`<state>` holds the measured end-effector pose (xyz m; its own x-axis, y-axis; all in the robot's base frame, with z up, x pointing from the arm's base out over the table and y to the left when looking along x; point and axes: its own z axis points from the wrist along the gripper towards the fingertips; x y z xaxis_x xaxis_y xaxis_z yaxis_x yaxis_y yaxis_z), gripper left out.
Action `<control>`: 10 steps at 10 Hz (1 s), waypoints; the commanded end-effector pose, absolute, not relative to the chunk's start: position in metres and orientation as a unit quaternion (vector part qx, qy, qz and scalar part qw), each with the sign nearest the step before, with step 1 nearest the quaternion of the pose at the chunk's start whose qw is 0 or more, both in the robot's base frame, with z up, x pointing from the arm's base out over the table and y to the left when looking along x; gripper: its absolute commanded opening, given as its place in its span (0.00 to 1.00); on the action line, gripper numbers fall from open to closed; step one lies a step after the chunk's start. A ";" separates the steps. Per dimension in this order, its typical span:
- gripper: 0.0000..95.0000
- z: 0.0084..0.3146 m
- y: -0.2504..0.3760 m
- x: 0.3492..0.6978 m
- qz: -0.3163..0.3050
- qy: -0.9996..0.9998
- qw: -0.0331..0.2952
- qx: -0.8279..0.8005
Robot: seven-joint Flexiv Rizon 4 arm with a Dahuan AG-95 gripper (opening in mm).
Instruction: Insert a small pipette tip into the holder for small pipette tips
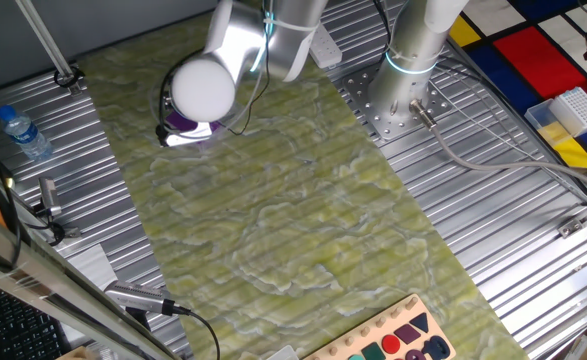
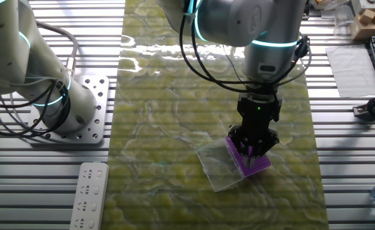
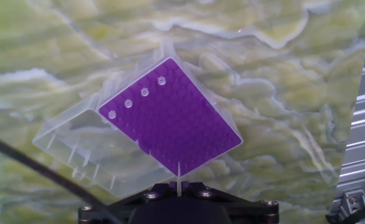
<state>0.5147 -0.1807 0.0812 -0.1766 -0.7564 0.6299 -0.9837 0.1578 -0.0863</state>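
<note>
The holder for small pipette tips [image 3: 170,121] is a flat purple square box dotted with fine holes, lying on the green marbled mat. Its clear cover [image 3: 76,146] lies open on the left side. Several white tip rims [image 3: 145,93] sit in a row along one edge of the holder. My gripper [image 3: 178,186] is shut on a small pipette tip [image 3: 178,174], a thin pale needle pointing at the holder's near corner. In the other fixed view the gripper [image 2: 253,152] hangs just above the holder [image 2: 260,165]. In one fixed view the arm hides most of the holder [image 1: 183,123].
A water bottle [image 1: 23,132] lies at the left and a white gridded rack [image 1: 577,108] stands at the far right. A wooden shape board [image 1: 398,340] sits at the mat's near end. A white power strip [image 2: 90,195] and a second arm's base [image 2: 69,112] are beside the mat.
</note>
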 end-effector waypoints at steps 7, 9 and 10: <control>0.00 0.077 -0.182 0.515 0.244 -0.731 0.220 0.598; 0.00 0.075 -0.183 0.516 0.245 -0.730 0.220 0.599; 0.00 0.074 -0.183 0.516 0.245 -0.731 0.220 0.598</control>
<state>0.5162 -0.1828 0.0738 -0.1888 -0.7663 0.6141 -0.9816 0.1659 -0.0948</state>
